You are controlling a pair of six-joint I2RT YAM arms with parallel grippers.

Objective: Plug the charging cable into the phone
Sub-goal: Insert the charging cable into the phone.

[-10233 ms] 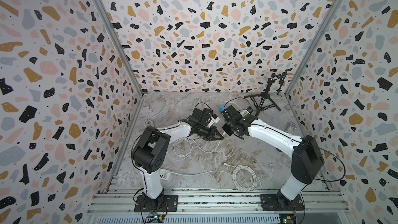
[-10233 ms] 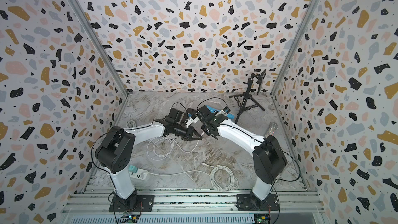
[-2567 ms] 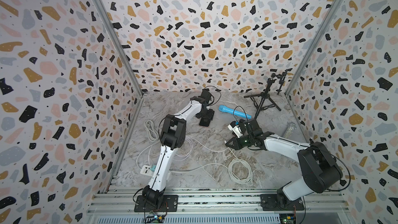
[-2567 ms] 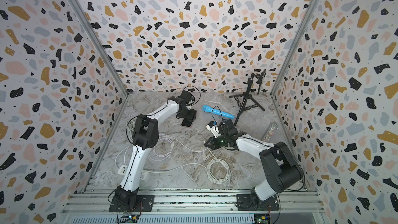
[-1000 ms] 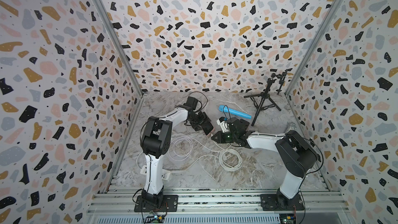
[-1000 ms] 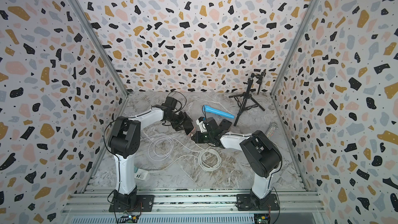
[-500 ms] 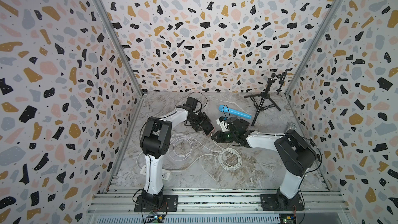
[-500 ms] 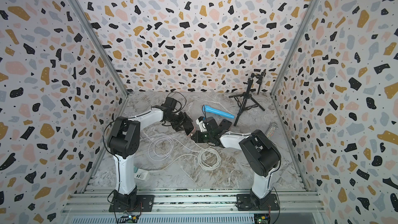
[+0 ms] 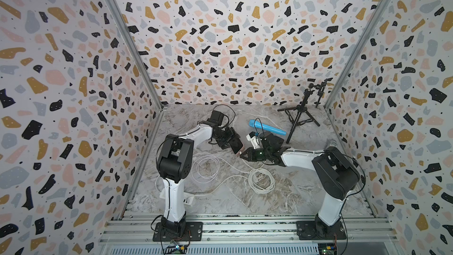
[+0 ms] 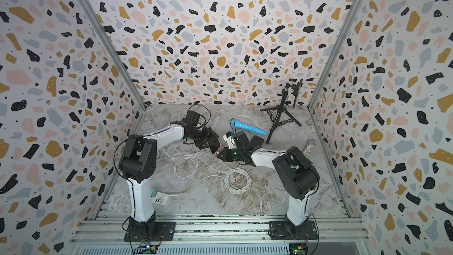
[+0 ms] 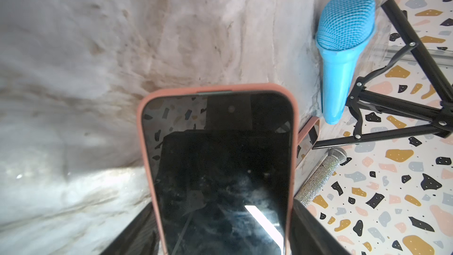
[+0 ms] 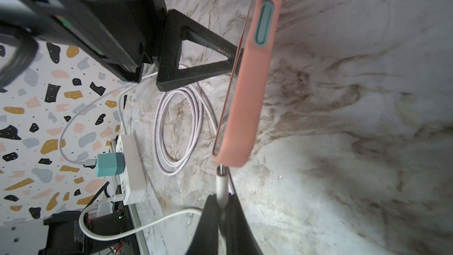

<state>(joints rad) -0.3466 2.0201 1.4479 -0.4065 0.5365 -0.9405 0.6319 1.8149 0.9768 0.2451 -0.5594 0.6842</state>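
Salmon-pink casing is being noted around the phone, which is being gripped by its two long edges in the left gripper, the jaws standing wide against the case. It is being held off the marble tabletop, mid-table, with the dark screen facing the left wrist camera. In the right wrist view the phone is being seen edge-on, one rounded end pointing at the right gripper.

That gripper's jaws are being pressed together on the white plug of the charging cable; the metal tip is being held right at the phone's end, though whether it is seated in the port cannot be told. In both top views the two grippers are being brought nearly tip to tip over the table's middle, the right gripper just beside the phone.

From the plug, white cable is being trailed across the marble in loose coils, back to a teal charger seated in a white power strip near the left arm's base.

Beyond the grippers, a blue microphone is being left lying flat, a black tripod standing toward the back corner and a glittery silver microphone by the right wall.
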